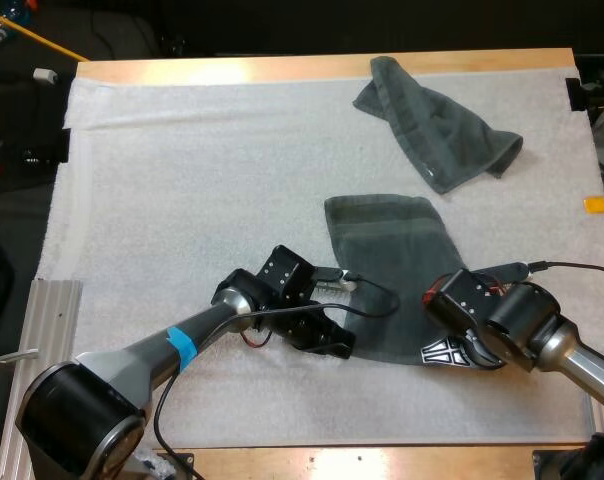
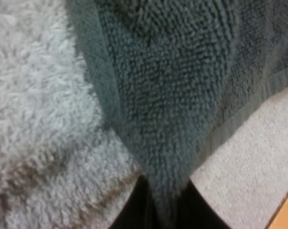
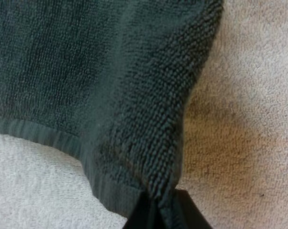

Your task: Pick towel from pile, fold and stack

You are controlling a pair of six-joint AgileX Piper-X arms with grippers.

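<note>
I hold the flat dark grey-green terry towel [image 1: 387,260] by its two near corners. My left pincer [image 2: 165,210] is nipped tight on the left one and my right pincer [image 3: 158,212] on the right one. I judge this grip suits lifting the near edge evenly and carrying it over to the far edge for a fold. The towel lies spread on the white fleecy mat [image 1: 182,200], right of centre. The crumpled grey-green towel [image 1: 437,135] waits close by at the far right. From above, my wrists cover both corners and part of the near hem. I cannot tell whether the cloth is already doubled.
</note>
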